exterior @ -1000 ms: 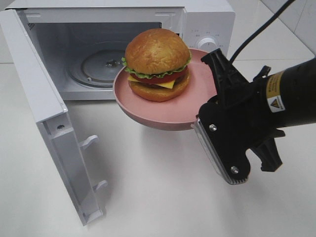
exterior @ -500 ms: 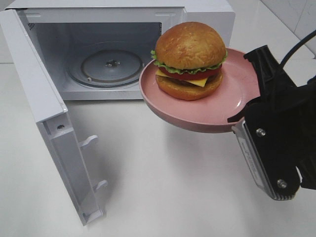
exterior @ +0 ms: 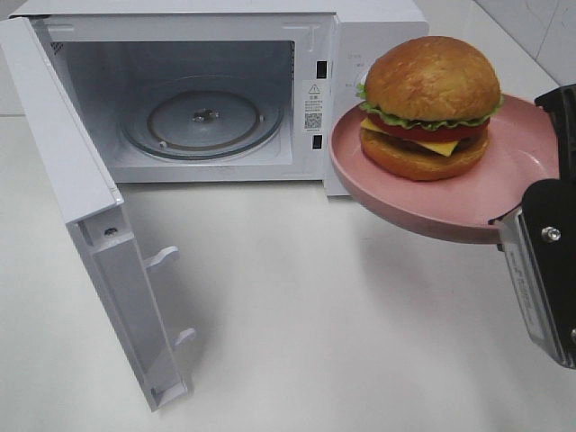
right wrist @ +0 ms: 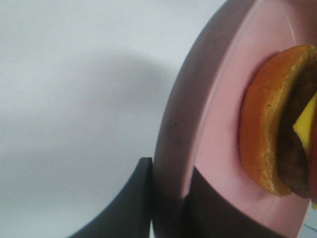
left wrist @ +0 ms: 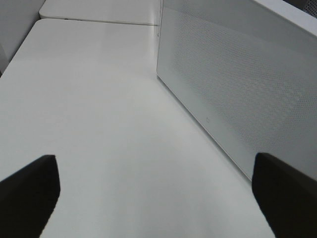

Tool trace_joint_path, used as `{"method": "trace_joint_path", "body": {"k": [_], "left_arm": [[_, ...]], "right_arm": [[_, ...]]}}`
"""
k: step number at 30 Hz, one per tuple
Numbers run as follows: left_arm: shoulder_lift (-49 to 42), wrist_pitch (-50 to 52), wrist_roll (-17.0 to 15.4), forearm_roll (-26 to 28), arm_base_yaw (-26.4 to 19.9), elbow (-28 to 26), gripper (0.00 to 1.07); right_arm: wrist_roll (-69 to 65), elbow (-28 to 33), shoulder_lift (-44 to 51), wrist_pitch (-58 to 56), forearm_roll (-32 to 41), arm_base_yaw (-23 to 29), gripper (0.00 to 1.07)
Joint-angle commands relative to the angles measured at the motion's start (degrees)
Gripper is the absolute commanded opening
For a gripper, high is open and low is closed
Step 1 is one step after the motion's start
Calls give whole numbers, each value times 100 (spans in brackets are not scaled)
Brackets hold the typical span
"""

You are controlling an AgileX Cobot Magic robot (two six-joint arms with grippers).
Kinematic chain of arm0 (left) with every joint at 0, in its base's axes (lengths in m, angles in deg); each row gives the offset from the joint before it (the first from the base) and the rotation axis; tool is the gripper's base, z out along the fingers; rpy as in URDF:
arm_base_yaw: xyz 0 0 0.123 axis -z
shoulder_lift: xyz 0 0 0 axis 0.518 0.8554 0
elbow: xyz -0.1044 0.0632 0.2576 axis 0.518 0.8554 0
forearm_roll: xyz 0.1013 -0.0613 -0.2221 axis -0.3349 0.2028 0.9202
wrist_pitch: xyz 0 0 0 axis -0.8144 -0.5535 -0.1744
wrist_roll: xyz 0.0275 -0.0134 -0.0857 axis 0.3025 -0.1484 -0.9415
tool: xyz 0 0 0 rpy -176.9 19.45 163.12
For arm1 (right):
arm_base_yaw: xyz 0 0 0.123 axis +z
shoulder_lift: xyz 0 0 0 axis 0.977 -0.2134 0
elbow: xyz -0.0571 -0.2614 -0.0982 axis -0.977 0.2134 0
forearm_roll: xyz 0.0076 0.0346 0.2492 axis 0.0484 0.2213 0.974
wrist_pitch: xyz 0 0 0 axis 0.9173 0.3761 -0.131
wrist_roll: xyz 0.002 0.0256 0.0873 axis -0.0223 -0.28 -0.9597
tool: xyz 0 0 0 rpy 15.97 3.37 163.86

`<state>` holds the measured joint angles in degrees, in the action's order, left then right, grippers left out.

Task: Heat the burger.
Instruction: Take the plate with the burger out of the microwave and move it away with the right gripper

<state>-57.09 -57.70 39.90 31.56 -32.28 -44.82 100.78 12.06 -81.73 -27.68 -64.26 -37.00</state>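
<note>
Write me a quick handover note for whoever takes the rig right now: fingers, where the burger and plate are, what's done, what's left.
Right gripper: fingers shut on the rim of the pink plate, holding it in the air, to the right of the microwave opening, in front of its control panel.
Left gripper: open, empty, beside the outer face of the microwave's open door.
Burger: upright on the plate, slightly tilted with it.
Done: microwave door is swung fully open; turntable is bare.
Left: carry the plate clear of the microwave, set it down, release, withdraw.
</note>
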Motion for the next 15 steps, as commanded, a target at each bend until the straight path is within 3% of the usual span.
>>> {"method": "trace_joint_path", "body": {"k": [1,3,5,15], "left_arm": [[-40,52,0,40,-11,17,98],[-40,52,0,40,-11,17,98],[-40,52,0,40,-11,17,98],[-40,52,0,40,-11,17,98]], "right_arm": [[-584,-40,109,-29,-567,29,0],[-773,-40,109,-132,-705,29,0],[-1770,-40,109,-504,-1278,29,0],[-3415,-40,109,-1169,-1748,29,0]]}}
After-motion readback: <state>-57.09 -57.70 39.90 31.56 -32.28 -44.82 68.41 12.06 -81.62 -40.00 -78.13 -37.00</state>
